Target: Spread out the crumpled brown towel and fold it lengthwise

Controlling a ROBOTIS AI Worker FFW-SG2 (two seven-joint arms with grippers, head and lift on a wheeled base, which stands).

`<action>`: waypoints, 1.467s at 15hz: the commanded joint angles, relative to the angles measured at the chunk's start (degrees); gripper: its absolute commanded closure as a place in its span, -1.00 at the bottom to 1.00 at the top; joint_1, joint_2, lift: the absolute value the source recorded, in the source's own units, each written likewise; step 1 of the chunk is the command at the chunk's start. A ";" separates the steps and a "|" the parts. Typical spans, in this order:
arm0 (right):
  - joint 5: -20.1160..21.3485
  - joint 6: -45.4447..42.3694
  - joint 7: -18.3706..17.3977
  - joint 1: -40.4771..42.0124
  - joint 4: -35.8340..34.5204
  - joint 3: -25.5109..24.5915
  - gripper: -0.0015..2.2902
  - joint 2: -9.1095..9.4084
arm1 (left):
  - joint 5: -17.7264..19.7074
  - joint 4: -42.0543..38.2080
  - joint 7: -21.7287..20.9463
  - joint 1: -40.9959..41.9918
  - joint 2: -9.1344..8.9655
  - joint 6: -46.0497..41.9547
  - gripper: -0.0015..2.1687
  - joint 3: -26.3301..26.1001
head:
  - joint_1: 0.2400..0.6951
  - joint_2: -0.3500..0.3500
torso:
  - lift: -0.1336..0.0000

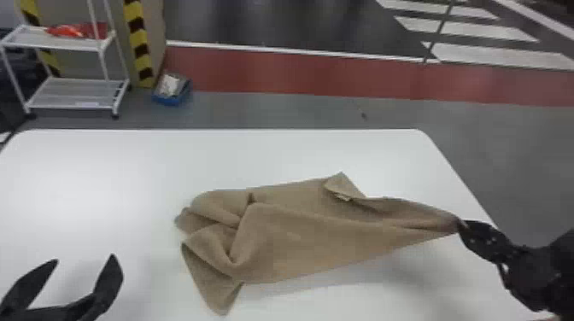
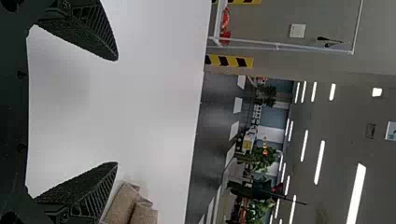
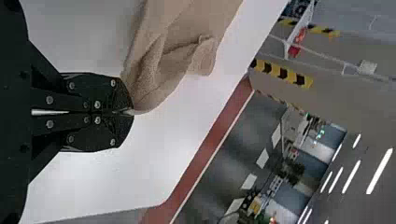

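Observation:
The brown towel (image 1: 299,230) lies bunched at its left end and is drawn out toward the right side of the white table. At its right tip, my right gripper (image 1: 462,225) is shut on a corner, the cloth there lifted a little off the table. In the right wrist view the towel (image 3: 173,56) runs from the closed right gripper (image 3: 130,112). Left of the towel, my left gripper (image 1: 85,260) stands open with nothing between its fingers. The left wrist view has the open left gripper (image 2: 116,112) and a crumpled bit of towel (image 2: 128,205) beside one finger.
The white table (image 1: 106,170) has rounded far corners and its right edge runs close by the right gripper. Beyond it on the floor stand a white shelf rack (image 1: 72,91) with red items and a blue box (image 1: 171,96).

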 commanded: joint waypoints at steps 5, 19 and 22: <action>1.14 8.54 -2.98 -0.40 3.38 -3.12 -0.99 0.05 | -0.23 -0.18 -0.18 0.31 -0.32 0.00 -0.92 -0.20 | 1.00 -0.88 | -0.87; -10.73 22.43 1.24 1.18 -3.04 -11.82 -0.95 0.05 | -6.56 -5.72 -29.01 -1.27 -0.32 16.17 -0.77 -5.56 | 1.00 -1.00 | -0.87; -10.82 22.25 1.24 1.18 -3.04 -12.00 -0.95 0.05 | -10.25 -7.12 -32.61 -1.71 0.35 20.92 -0.75 -9.07 | 1.00 -1.00 | -0.87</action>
